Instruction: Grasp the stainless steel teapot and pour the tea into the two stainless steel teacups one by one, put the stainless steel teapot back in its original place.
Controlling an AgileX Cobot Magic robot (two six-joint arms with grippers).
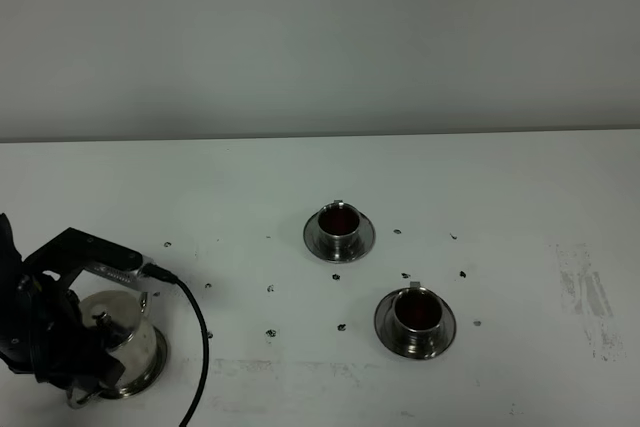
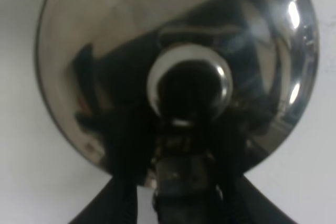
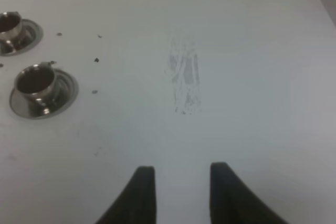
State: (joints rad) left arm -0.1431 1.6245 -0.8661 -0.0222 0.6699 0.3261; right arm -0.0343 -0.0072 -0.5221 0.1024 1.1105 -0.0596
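The stainless steel teapot (image 1: 122, 330) stands upright at the front left on its wide steel saucer (image 1: 152, 365), the original place. In the left wrist view its domed lid (image 2: 105, 35) and knob (image 2: 189, 85) fill the picture. My left gripper (image 2: 181, 195) sits over the teapot's handle (image 2: 181, 179), a dark finger on each side with a thin gap showing, so it is open. The two stainless steel teacups (image 1: 340, 222) (image 1: 416, 312) stand on their small saucers mid-table, both holding dark tea. My right gripper (image 3: 181, 174) hovers open over bare table, right of the cups (image 3: 35, 81) (image 3: 9, 24).
Small dark drops (image 1: 271, 289) dot the white table between the teapot and the cups. A grey scuff mark (image 1: 585, 297) (image 3: 185, 77) lies at the right. A black cable (image 1: 195, 332) hangs from the left arm beside the teapot.
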